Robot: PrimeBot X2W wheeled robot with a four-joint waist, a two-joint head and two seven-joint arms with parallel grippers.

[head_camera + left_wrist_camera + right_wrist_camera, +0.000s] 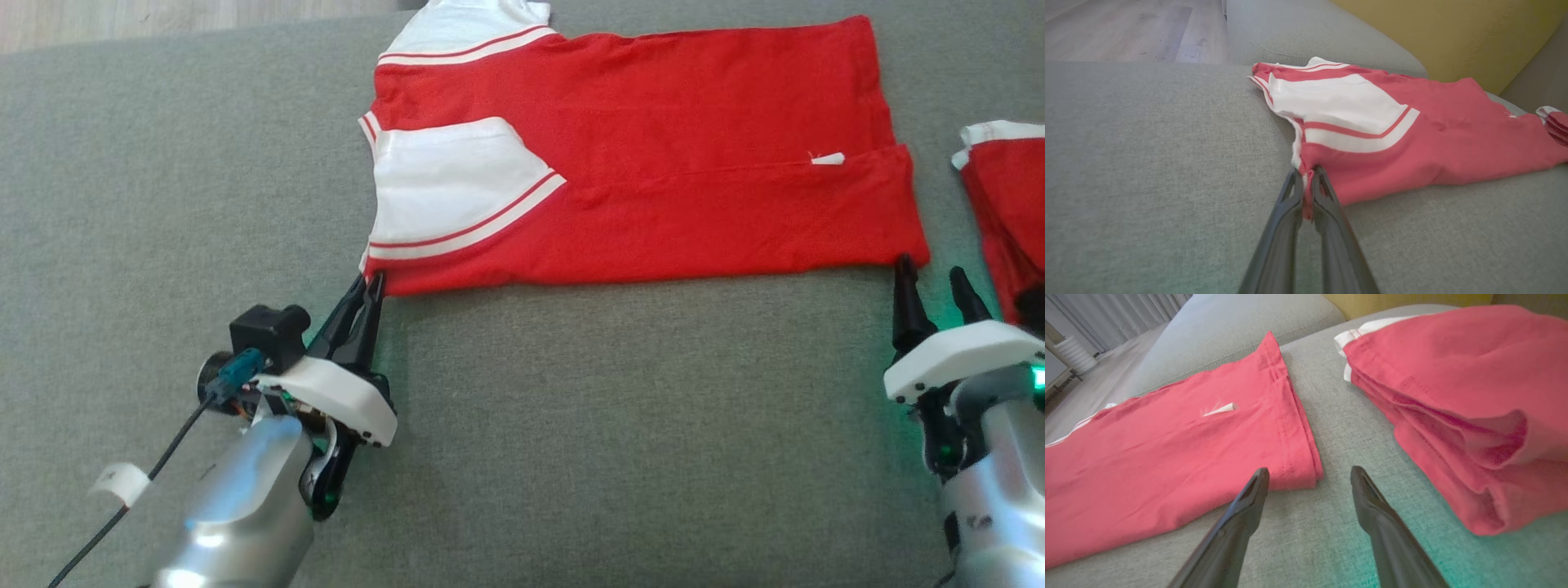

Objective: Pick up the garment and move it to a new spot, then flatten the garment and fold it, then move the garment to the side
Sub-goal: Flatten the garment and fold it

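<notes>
A red garment [653, 163] with white striped sleeves lies folded lengthwise on the grey couch cushion [571, 425]. My left gripper [369, 284] is shut on the garment's near left corner; in the left wrist view red cloth [1355, 139] is pinched between the fingers [1290, 196]. My right gripper [931, 278] stands open at the garment's near right corner. In the right wrist view its fingertips [1257, 482] straddle the garment's red corner [1294, 449], touching nothing.
A second folded red garment [1004, 220] lies at the right edge, close beside my right gripper, and bulks large [1461, 396] in the right wrist view. A yellow cushion [1453, 32] backs the couch. Wooden floor [163, 20] lies beyond the far edge.
</notes>
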